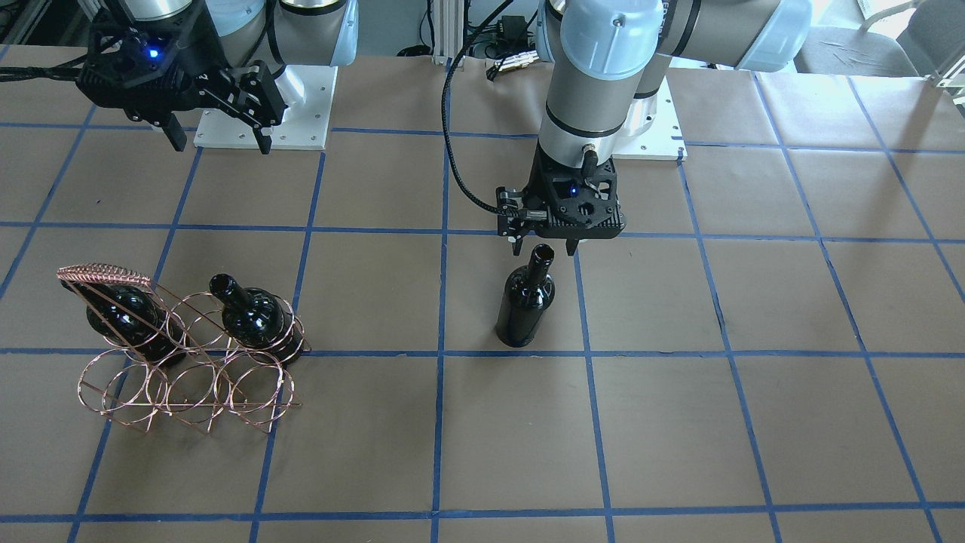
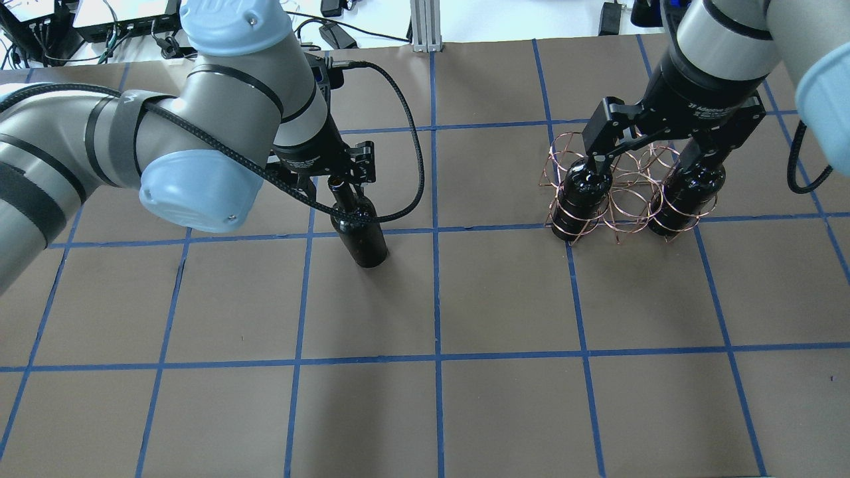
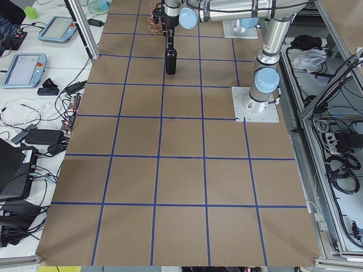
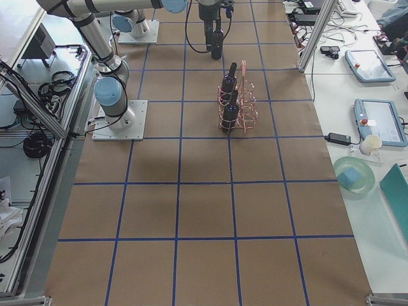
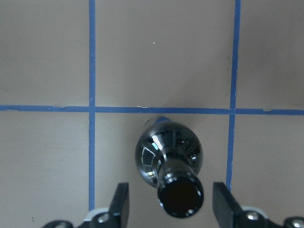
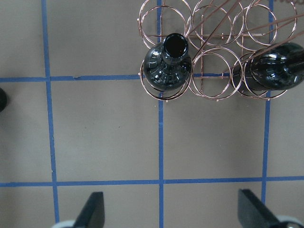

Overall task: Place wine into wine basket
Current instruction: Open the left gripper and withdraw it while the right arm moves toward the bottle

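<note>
One black wine bottle [image 1: 525, 302] stands upright alone on the table, also in the overhead view [image 2: 360, 229]. My left gripper [image 1: 544, 245] is open with its fingers on either side of the bottle's neck [image 5: 179, 190], not touching it. The copper wire wine basket [image 1: 188, 392] stands apart with two more bottles [image 1: 128, 320] [image 1: 252, 313] upright in its end rings; the ring between them is empty [image 6: 213, 80]. My right gripper [image 2: 641, 159] is open wide and empty, high above the basket [image 2: 624, 199].
Brown table cover with a blue tape grid. White arm base plates [image 1: 264, 113] [image 1: 656, 128] sit at the robot's edge. The left arm's black cable [image 2: 412, 133] loops beside the lone bottle. Side desks hold tablets [image 4: 370, 64].
</note>
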`<action>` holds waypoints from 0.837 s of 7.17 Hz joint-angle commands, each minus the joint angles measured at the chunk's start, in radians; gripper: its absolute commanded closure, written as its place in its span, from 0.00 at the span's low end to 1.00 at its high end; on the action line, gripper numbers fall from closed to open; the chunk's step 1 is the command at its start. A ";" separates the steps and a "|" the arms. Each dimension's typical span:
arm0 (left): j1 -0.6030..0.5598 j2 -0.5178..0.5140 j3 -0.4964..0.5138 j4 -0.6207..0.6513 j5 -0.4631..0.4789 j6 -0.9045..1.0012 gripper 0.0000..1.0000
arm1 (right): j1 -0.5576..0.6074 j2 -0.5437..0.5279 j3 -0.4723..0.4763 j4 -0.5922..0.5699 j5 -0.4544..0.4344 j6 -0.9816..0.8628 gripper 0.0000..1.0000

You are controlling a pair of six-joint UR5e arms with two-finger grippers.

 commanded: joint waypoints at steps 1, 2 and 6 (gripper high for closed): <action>0.012 0.008 0.101 -0.117 0.006 -0.004 0.00 | 0.005 -0.004 -0.012 -0.011 0.019 0.018 0.00; 0.047 0.008 0.184 -0.198 0.008 -0.002 0.00 | 0.028 -0.001 -0.027 -0.009 0.022 0.020 0.00; 0.305 0.013 0.240 -0.221 0.000 0.150 0.00 | 0.353 0.183 -0.159 -0.068 0.007 0.442 0.00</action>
